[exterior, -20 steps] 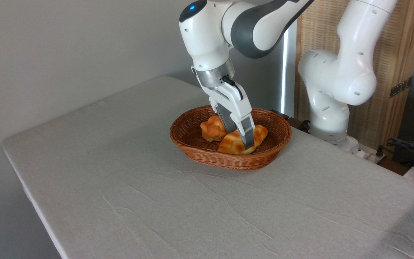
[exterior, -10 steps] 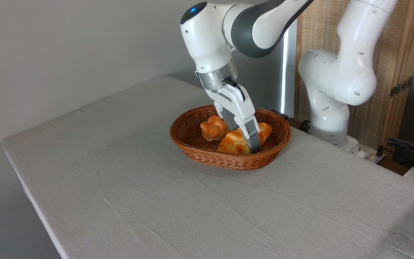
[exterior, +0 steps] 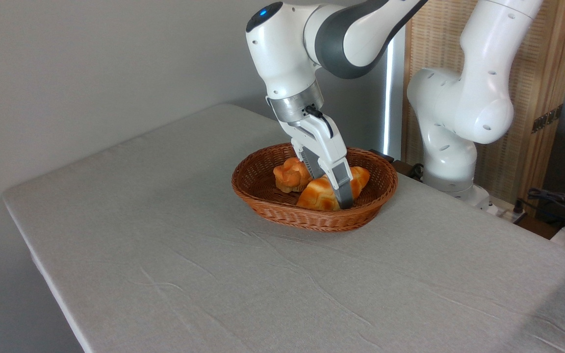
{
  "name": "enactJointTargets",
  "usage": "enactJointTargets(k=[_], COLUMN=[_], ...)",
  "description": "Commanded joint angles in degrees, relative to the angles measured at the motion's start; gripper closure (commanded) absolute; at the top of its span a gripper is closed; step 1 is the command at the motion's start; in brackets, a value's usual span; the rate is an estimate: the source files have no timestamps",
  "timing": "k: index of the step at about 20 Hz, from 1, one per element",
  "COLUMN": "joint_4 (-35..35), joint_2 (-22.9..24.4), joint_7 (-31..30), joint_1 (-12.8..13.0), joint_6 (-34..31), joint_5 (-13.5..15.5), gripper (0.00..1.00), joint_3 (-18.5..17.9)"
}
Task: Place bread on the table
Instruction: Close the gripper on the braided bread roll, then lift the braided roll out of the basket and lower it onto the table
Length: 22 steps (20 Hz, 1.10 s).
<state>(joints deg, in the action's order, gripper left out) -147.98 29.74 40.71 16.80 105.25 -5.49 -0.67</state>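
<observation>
The braided loaf (exterior: pixel 322 192), golden with browned ridges (tapered ends), lies in the wicker basket (exterior: pixel 282 208), the tool (exterior: pixel 337 195) open astride it.

Glossy white arm (exterior: pixel 312 44), grey joints, blue light.

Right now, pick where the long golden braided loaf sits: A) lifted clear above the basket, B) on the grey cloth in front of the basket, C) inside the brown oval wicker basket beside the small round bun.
C: the long golden braided loaf lies inside the brown oval wicker basket next to the small round bun, with the end effector straddling it.
</observation>
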Motion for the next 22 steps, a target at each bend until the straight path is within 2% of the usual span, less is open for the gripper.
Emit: enactJointTargets(k=[1,4,6,10,13,15,16,17,19,20,22], joint_4=[0.0,0.1,2.6,12.0,17.0,21.0,24.1,27.2,31.8,33.8,34.9], joint_2=[0.3,0.3,0.3,0.2,-1.3,-5.2,-9.2,-13.2,-19.2,-21.5,-24.6], joint_7=[1.2,1.0,0.8,0.6,0.8,1.1,1.1,1.0,0.6,0.7,0.9], joint_1=[0.8,1.0,1.2,4.6,4.6,4.6,4.4,4.4,4.5,4.5,3.3], joint_6=[1.4,1.2,0.2,-5.1,-4.4,-4.4,-4.4,-4.4,-3.7,-3.1,1.2], joint_5=[-1.0,-1.0,-0.4,4.8,4.6,3.7,2.0,-1.2,-11.2,-15.1,-17.7], gripper=[0.83,0.84,0.84,0.84,0.84,0.84,0.84,0.84,0.84,0.84,0.83], joint_3=[-1.3,-1.3,-1.2,-1.3,-3.4,-5.8,-6.1,-6.0,-5.0,-4.9,-5.8])
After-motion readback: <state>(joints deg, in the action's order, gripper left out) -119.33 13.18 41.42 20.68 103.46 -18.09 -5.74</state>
